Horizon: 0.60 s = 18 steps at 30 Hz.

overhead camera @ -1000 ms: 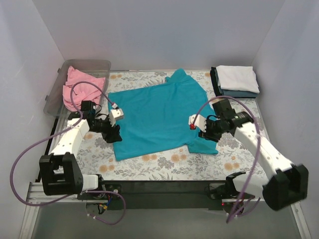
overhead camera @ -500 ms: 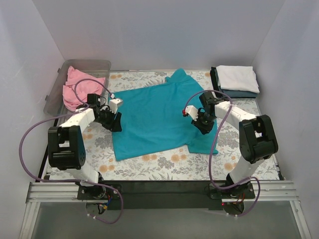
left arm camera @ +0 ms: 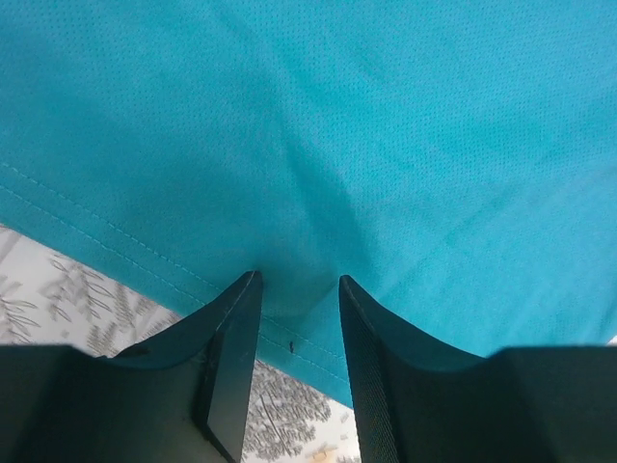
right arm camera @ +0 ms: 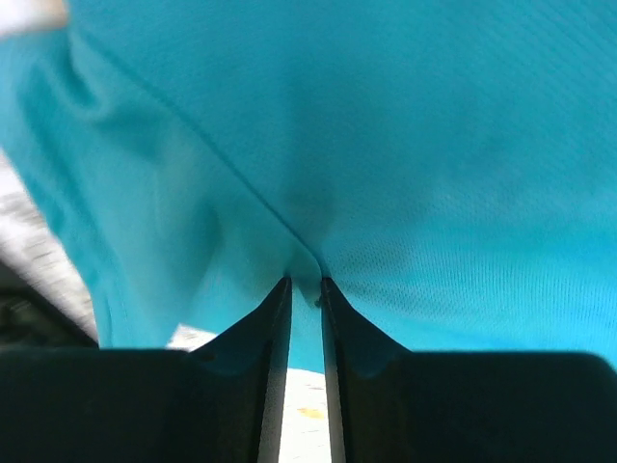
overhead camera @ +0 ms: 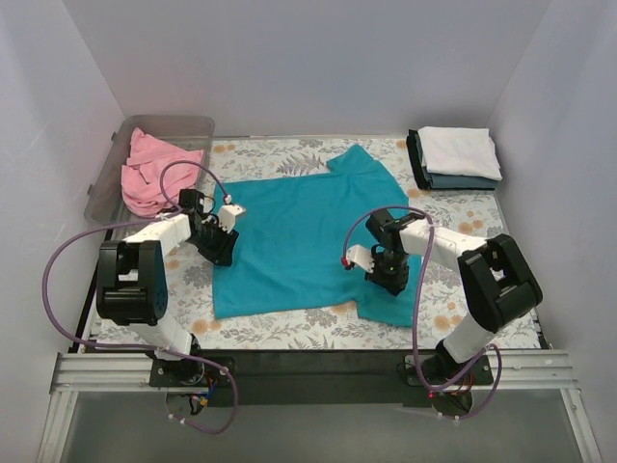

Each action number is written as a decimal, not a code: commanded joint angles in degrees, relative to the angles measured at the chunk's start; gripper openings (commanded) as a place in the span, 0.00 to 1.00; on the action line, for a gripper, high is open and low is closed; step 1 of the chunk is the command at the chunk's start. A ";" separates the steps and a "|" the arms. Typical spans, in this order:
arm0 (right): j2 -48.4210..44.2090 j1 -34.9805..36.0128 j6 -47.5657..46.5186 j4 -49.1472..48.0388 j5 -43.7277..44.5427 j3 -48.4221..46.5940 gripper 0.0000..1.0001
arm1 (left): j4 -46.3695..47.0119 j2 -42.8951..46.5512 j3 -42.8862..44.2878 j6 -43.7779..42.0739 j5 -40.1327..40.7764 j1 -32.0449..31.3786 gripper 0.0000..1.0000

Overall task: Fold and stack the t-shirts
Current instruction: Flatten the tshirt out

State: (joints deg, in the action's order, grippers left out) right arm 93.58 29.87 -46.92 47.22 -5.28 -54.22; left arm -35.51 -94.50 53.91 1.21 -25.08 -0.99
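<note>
The teal t-shirt (overhead camera: 299, 227) lies spread flat on the floral table cloth, collar toward the right side. My left gripper (overhead camera: 220, 246) is at its left edge. In the left wrist view, my left gripper's fingers stand apart over the cloth by the shirt's stitched hem (left arm camera: 337, 116), with nothing pinched between the fingertips. My right gripper (overhead camera: 386, 277) is at the shirt's near right part. In the right wrist view, my right gripper (right arm camera: 305, 282) is just starting to open on a ridge of teal cloth (right arm camera: 386, 145). A pink shirt (overhead camera: 149, 174) lies crumpled in the bin. A folded white shirt (overhead camera: 461, 149) sits on a dark grey-blue one (overhead camera: 465, 181).
The clear plastic bin (overhead camera: 169, 123) stands at the far left corner. The folded stack is at the far right corner. Floral table cloth (overhead camera: 289, 333) shows along the near edge, in front of the shirt. White walls close in three sides.
The teal shirt has slid toward the near edge and a little left. My right gripper moved nearer with the cloth, and both arms changed posture.
</note>
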 commanded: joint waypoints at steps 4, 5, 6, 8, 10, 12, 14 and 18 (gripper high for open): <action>-4.44 3.19 -1.78 13.77 -9.67 1.84 0.27 | -16.60 4.58 1.36 -9.91 -2.95 0.20 0.36; -5.07 2.31 -1.69 13.69 -9.66 -1.30 0.29 | -18.61 5.72 2.68 -10.35 -4.26 0.55 0.36; -5.42 1.00 -1.77 13.69 -9.92 -3.59 0.31 | -18.98 6.16 3.82 -9.83 -6.80 0.82 0.36; -3.50 -4.45 -0.03 13.60 -12.29 -13.56 0.36 | -18.03 6.35 8.46 -7.73 -8.75 0.91 0.37; 1.39 -10.32 2.43 13.34 -15.18 -21.85 0.36 | -16.10 5.47 11.90 -3.17 -11.73 0.91 0.41; 5.63 -14.03 8.75 11.50 -16.25 -34.55 0.37 | -9.61 4.59 15.60 1.57 -12.44 0.91 0.45; 12.48 -17.99 13.49 9.65 -16.69 -42.69 0.33 | -1.81 2.83 17.97 8.08 -11.49 0.91 0.48; 24.26 -20.20 23.69 7.01 -13.81 -63.59 0.30 | 6.23 -2.96 24.37 17.67 -8.06 0.91 0.49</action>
State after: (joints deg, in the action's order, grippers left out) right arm 112.12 10.15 -33.21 55.16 -19.40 -109.01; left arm -38.85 -94.35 73.71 9.08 -33.56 -0.49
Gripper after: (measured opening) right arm 0.305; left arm 0.487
